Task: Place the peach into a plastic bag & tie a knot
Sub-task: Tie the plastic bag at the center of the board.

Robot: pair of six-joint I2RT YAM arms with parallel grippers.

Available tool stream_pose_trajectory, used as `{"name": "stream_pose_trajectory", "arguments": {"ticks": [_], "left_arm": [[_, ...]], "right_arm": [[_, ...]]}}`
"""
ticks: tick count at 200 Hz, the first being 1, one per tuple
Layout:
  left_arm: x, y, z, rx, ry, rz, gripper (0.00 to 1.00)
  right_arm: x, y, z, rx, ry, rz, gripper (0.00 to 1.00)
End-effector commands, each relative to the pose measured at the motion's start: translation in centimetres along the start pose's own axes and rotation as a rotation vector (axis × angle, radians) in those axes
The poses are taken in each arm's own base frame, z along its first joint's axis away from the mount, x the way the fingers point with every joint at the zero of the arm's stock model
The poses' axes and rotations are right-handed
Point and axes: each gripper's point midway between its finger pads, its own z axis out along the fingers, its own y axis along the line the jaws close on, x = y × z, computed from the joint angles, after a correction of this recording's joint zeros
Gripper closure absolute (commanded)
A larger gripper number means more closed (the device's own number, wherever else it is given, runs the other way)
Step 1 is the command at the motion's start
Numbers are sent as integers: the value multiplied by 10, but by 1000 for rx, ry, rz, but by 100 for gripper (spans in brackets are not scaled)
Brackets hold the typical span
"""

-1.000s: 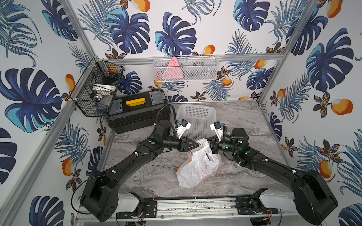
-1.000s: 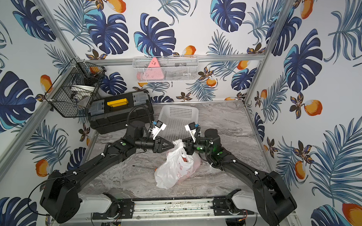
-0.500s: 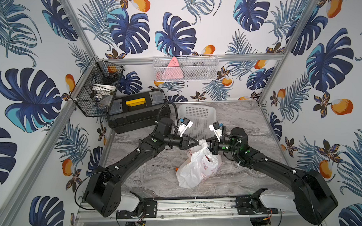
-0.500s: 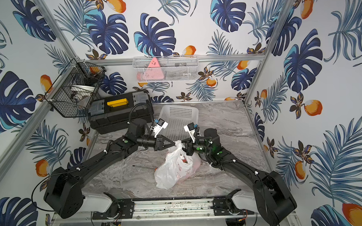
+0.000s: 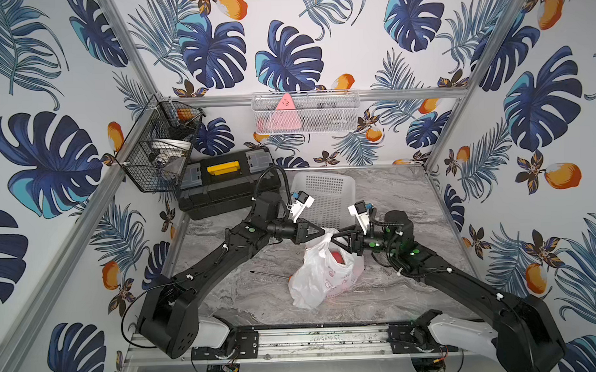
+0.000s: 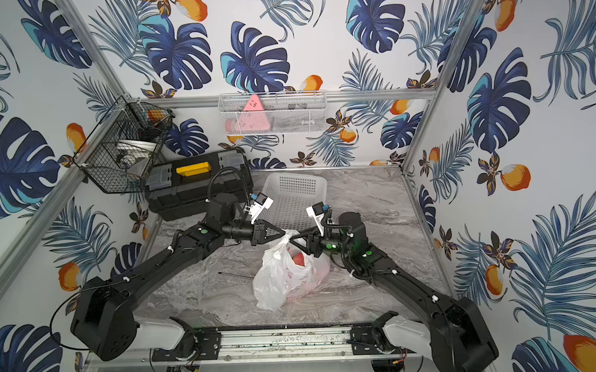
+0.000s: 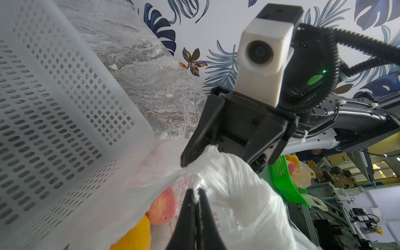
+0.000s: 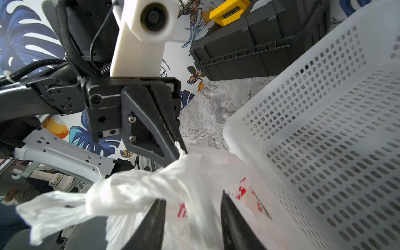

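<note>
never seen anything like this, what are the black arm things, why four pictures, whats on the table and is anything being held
These are two black robot arms fixed at the front of a marble table. Each ends in a two-fingered gripper.

Two of the pictures come from a pair of cameras overhead. They look down on the whole scene, so they are almost the same. The other two come from a small white camera on each arm's wrist, looking along its fingers.

On the table lies a thin white plastic bag with a reddish peach inside. A white perforated basket and a black toolbox stand at the back.

The left gripper is shut, pinching the bunched top of the bag. The right gripper sits right at that bunch with its jaws apart, so it grips nothing.
</note>
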Motion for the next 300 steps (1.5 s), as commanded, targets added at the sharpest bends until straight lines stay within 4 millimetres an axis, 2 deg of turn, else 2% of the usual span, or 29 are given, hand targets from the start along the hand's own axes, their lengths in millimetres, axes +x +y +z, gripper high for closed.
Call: {"name": "stream_pose_trajectory", "arguments": {"ticks": [1,15,29,52,63,68,93,118,155,174,210,258,276,300], "left_arm": [[-9,-3,-4,-6,-32,26,100],[-11,-3,-5,-14,-38,26,100],[-13,1,-5,-39,-41,20,100],[-16,9,-5,-86,-43,1,100],[-18,10,-5,-93,-49,-7,100],[-19,10,-5,-96,-54,-10,100],[-24,10,-6,-102,-72,-9,100],[-26,8,-6,-93,-84,-9,100],[-21,5,-4,-82,-82,-7,100],[-19,3,-3,-79,-80,-3,100],[-16,1,-4,-79,-77,0,100],[-13,1,-5,-84,-75,7,100],[-13,2,-5,-86,-76,4,100],[-13,3,-5,-88,-78,1,100]], "right_arm": [[4,-13,-17,161,20,83,53],[-5,-18,-34,289,5,171,52],[-12,-18,-51,405,17,290,57],[-11,-4,-72,559,74,410,60],[-7,6,-77,616,104,438,59],[-13,14,-79,631,103,445,59],[2,38,-73,731,231,487,56],[-1,58,-63,758,267,482,47],[-8,72,-37,775,294,429,42],[-3,69,-27,800,325,418,43],[2,63,-17,813,342,410,54],[12,60,-15,805,365,411,79],[17,58,-16,809,375,413,81],[23,56,-15,808,390,411,89]]}}
